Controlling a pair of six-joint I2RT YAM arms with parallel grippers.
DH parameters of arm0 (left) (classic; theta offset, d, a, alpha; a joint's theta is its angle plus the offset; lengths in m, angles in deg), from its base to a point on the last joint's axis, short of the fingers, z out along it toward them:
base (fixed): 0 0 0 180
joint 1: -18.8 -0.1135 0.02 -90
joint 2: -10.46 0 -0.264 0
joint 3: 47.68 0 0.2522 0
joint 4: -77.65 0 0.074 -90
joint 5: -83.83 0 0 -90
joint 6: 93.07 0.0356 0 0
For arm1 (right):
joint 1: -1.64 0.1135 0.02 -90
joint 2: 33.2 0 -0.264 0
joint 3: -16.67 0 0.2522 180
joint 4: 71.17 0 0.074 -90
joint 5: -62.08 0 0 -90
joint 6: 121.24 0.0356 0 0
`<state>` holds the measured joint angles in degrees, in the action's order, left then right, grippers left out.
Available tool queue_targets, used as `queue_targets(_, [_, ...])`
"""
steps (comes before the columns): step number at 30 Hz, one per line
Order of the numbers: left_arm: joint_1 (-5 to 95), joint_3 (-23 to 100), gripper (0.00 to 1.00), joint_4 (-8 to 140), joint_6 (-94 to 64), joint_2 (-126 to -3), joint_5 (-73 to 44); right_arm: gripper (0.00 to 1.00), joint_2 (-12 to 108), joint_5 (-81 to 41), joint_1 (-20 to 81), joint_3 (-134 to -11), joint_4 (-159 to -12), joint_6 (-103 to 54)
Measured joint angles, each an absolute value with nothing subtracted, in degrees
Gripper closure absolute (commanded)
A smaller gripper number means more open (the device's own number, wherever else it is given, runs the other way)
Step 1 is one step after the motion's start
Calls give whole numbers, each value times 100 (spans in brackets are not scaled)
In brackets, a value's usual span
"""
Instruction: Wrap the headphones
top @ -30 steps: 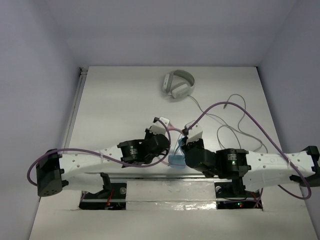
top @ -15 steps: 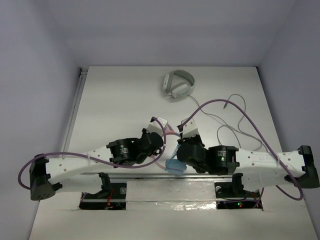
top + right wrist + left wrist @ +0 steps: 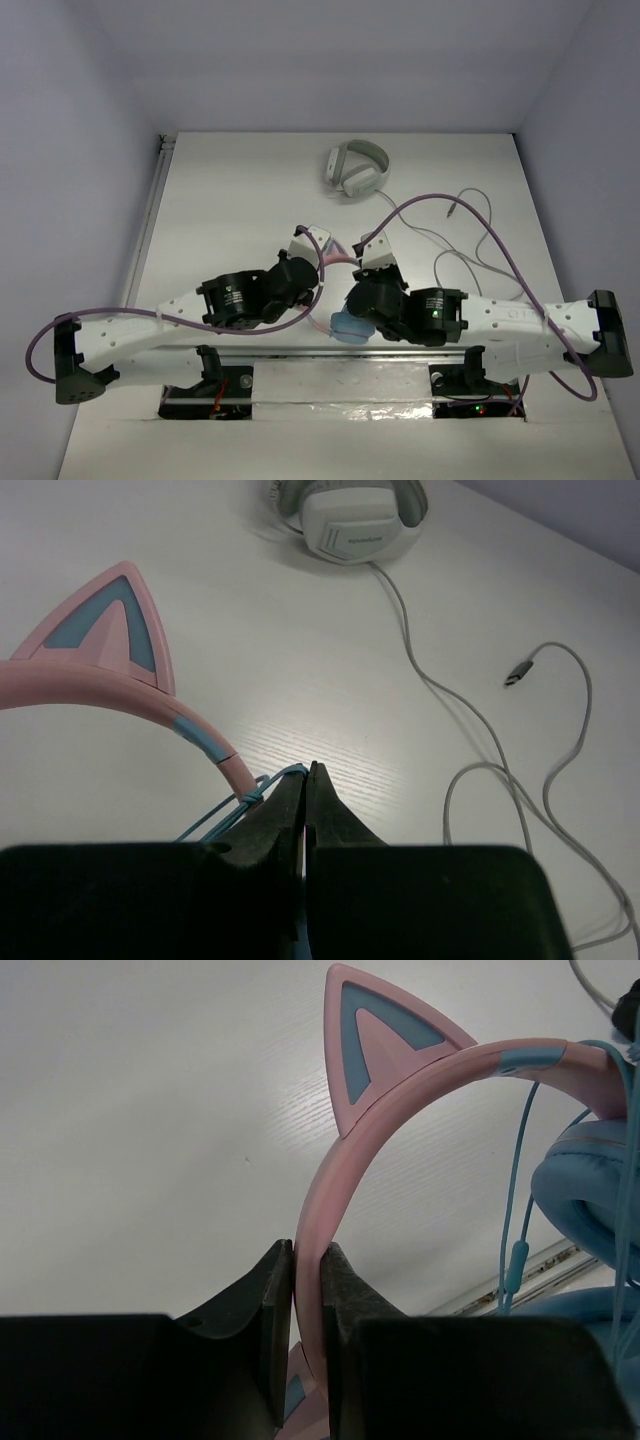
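Observation:
The headphones have a pink headband [image 3: 400,1090] with cat ears, light-blue ear cups [image 3: 580,1190] and a thin light-blue cable [image 3: 512,1250]. From above, a blue ear cup [image 3: 348,327] shows between the two arms near the table's front edge. My left gripper [image 3: 308,1260] is shut on the pink headband, which rises between its jaws. My right gripper [image 3: 306,772] is shut on the light-blue cable [image 3: 235,805], next to the headband's end [image 3: 215,750], where the cable loops around it.
White/grey headphones [image 3: 357,170] lie at the back of the table, also in the right wrist view [image 3: 350,515]. Their grey cable [image 3: 470,255] trails in loops over the right side, ending in a plug [image 3: 518,672].
Both arms have shifted left and slightly away from the front edge, carrying the headphones. The blue ear cup has turned and shows more from above.

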<state>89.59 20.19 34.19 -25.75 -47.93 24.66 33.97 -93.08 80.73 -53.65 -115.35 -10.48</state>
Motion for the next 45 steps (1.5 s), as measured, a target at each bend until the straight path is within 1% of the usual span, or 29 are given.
queue_targets(7, [8841, 2205, 100, 3408, -2391, -4786, 2319, 100, 3531, -9345, 7863, -5365, -11364, -1123])
queue_targets(10, [8657, 2205, 100, 3459, -2345, -4786, 2206, 95, 3461, -9291, 7734, -5365, -11268, -1212])
queue_targets(11, [8618, 2207, 100, 3489, -2334, -4786, 2184, 91, 3395, -9236, 7681, -5365, -11235, -1251])
queue_targets(17, [8425, 2329, 100, 3699, -2284, -4788, 2028, 75, 2862, -8958, 7395, -5362, -11150, -1192])
queue_targets(20, [8288, 2338, 100, 3730, -2236, -4797, 1814, 72, 2742, -8650, 7336, -5362, -11261, -991])
queue_targets(22, [8174, 2338, 100, 3756, -2192, -4819, 1622, 67, 2663, -8395, 7323, -5347, -11408, -814])
queue_targets(27, [7826, 2329, 100, 3789, -2118, -4911, 1290, 59, 2208, -7638, 7321, -5255, -11698, -497])
queue_targets(31, [7676, 2272, 100, 3940, -2129, -5033, 1154, 57, 1673, -6991, 7323, -5251, -11873, -281])
queue_targets(34, [7643, 2222, 100, 4141, -2164, -5147, 1176, 59, 1325, -6694, 7323, -5253, -11985, -132])
queue_targets(37, [7645, 2108, 100, 4364, -2264, -5250, 1222, 82, 952, -6539, 7323, -5253, -12000, -10])
queue_targets(38, [7645, 2054, 100, 4464, -2299, -5291, 1239, 98, 831, -6519, 7323, -5253, -11983, 12])
queue_targets(39, [7645, 1995, 100, 4576, -2341, -5339, 1263, 100, 700, -6513, 7323, -5253, -11956, 47])
queue_targets(45, [7562, 1634, 100, 5415, -2647, -6032, 1478, 100, 114, -6607, 7323, -5111, -11449, 180])
